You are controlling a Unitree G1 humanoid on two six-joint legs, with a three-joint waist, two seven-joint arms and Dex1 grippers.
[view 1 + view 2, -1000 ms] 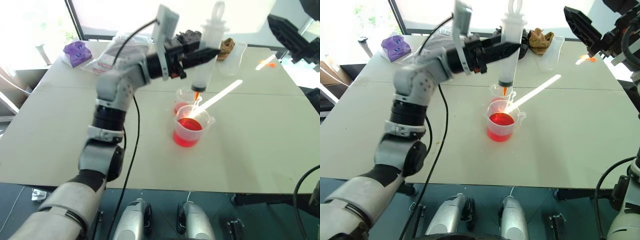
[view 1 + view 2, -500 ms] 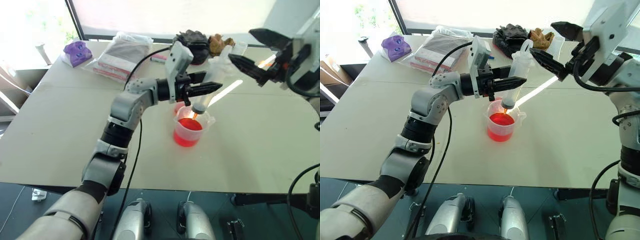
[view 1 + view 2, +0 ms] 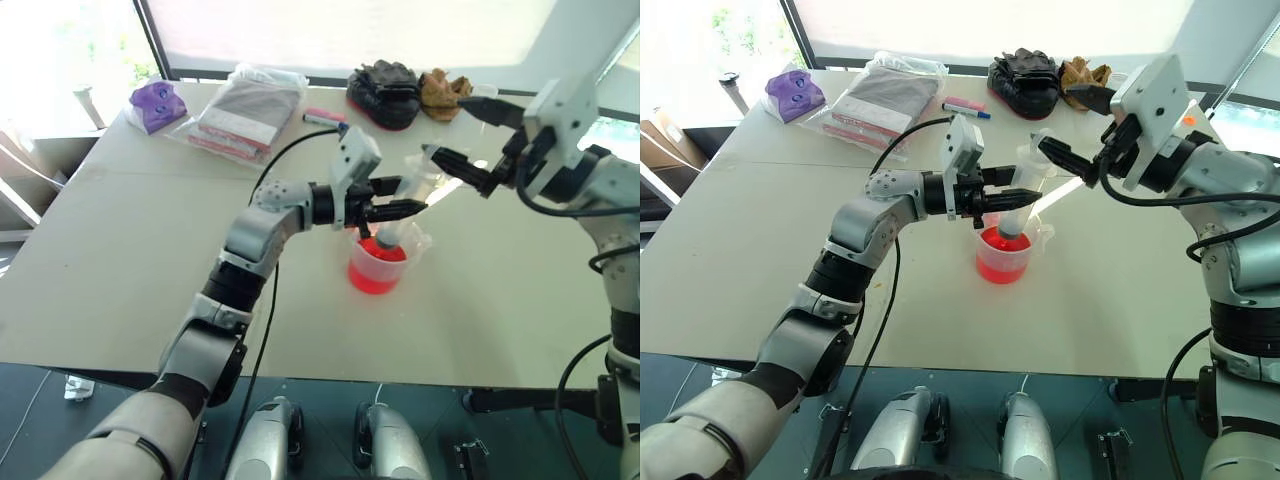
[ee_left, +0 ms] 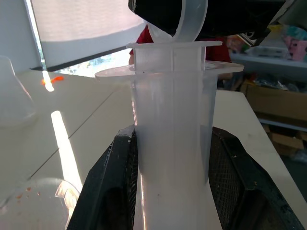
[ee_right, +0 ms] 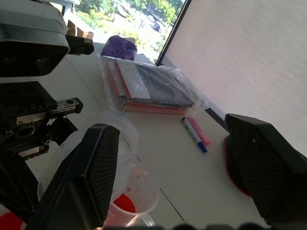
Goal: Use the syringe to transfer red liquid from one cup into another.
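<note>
Since a second ago your syringe has come down from above the cups, and its tip now sits inside the beaker, at the red liquid. Your left fingers are clamped on its barrel. Your right fingers have swung in beside the plunger, spread apart, holding nothing. The small cup stands just behind the beaker on the bench.
</note>
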